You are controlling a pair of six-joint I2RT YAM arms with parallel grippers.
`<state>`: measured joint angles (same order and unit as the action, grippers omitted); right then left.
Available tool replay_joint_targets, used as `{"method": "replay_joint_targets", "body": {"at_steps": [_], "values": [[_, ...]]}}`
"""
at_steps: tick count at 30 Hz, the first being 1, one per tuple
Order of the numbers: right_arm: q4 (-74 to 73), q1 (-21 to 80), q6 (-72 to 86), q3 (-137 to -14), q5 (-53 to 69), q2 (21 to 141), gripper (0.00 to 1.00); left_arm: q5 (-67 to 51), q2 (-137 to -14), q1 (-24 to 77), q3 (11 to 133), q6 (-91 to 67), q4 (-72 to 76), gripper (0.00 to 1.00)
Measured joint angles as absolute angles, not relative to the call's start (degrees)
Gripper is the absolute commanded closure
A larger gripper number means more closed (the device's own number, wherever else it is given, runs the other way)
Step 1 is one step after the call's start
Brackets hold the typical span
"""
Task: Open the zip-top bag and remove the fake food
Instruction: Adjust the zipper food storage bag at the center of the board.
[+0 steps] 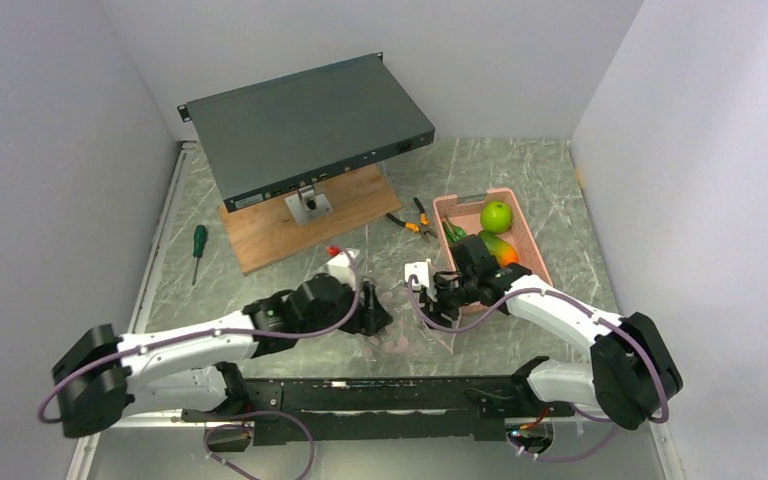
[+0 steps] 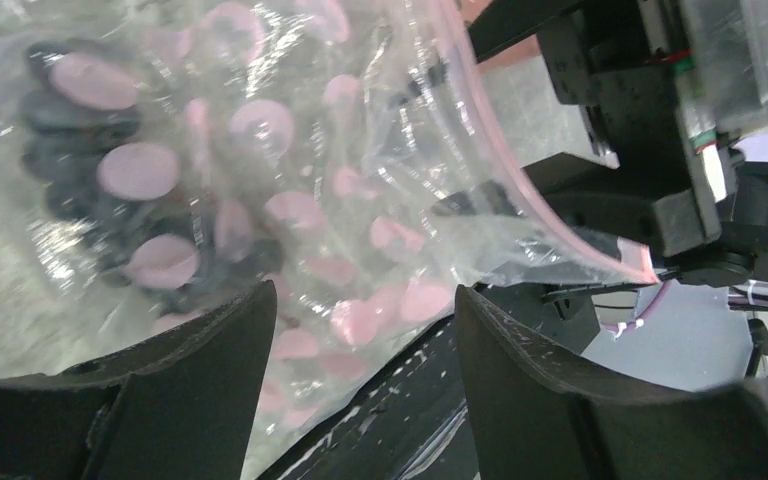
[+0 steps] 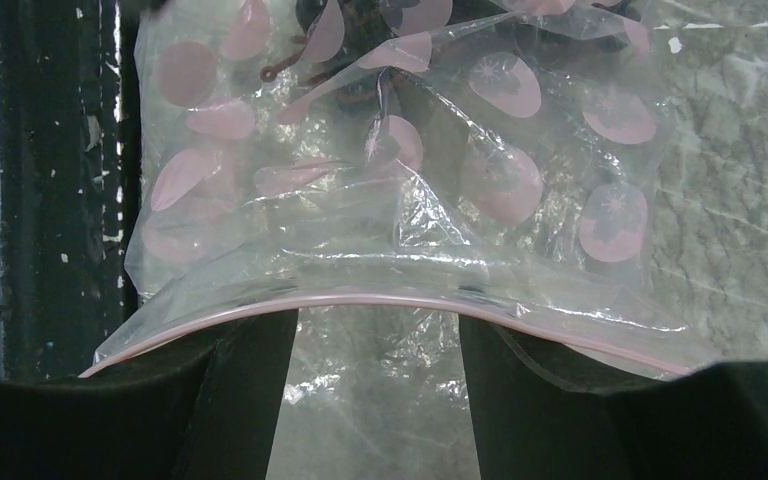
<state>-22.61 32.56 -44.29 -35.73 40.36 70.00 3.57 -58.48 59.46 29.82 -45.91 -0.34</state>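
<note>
Clear plastic printed with pink dots, the zip-top bag (image 1: pixel 397 342) lies close to the near edge of the grey marbled surface (image 1: pixel 520 170), between the two hands. The left hand (image 2: pixel 360 300) has its fingers spread wide, with loose film lying between them and nothing pinched. The right hand (image 3: pixel 378 335) is spread wide too, and the bag's pink zip strip (image 3: pixel 390 298) runs crosswise just over its fingertips. The mouth therefore faces the right hand, which is the nearer one to it. The bag's length runs away from that hand toward the left one, with dark purple grapes (image 2: pixel 70 190) at the closed end. Farther back on the right, a pink basket (image 1: pixel 525 232) holds a green apple (image 1: pixel 496 215) and a mango (image 1: pixel 501 251).
</note>
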Motion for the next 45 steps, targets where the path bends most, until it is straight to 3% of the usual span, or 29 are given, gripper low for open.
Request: {"method": "replay_joint_targets", "body": {"at_steps": [5, 12, 21, 24, 27, 30, 33, 40, 45], "values": [[-22.61, 32.56, -42.83, -35.97, 40.62, 70.54, 0.38, 6.5, -65.76, 62.48, 35.48, -44.93, -1.74, 0.23], [-22.28, 32.56, -39.72, -37.69, 40.95, 72.53, 0.39, 8.38, -65.91, 62.72, 34.41, -44.14, -1.54, 0.23], [-21.3, 32.49, -35.75, -38.3, 40.86, 73.65, 0.4, 3.64, -75.42, 62.72, 35.35, -44.16, 4.23, 0.23], [-21.06, 32.51, -34.85, -38.33, 40.84, 74.24, 0.41, 2.55, -75.2, 62.72, 34.96, -44.45, 7.2, 0.29], [-20.88, 32.51, -33.95, -38.52, 40.73, 74.94, 0.41, 2.02, -75.72, 62.78, 34.98, -44.93, 9.1, 0.5], [-20.84, 32.49, -32.84, -38.57, 40.73, 75.07, 0.41, 1.26, -77.69, 62.83, 35.05, -45.19, 10.07, 0.54], [-20.32, 32.49, -31.64, -38.61, 40.71, 75.18, 0.45, 0.23, -79.85, 62.83, 35.09, -45.3, 10.13, 0.52], [-18.9, 32.49, -27.97, -38.96, 39.83, 76.6, 0.48, -1.65, -80.6, 62.85, 36.05, -45.3, 11.07, 0.29], [-18.26, 32.42, -25.98, -39.57, 39.44, 76.79, 0.48, -2.09, -78.78, 62.87, 36.05, -46.04, 12.34, 0.27]]}}
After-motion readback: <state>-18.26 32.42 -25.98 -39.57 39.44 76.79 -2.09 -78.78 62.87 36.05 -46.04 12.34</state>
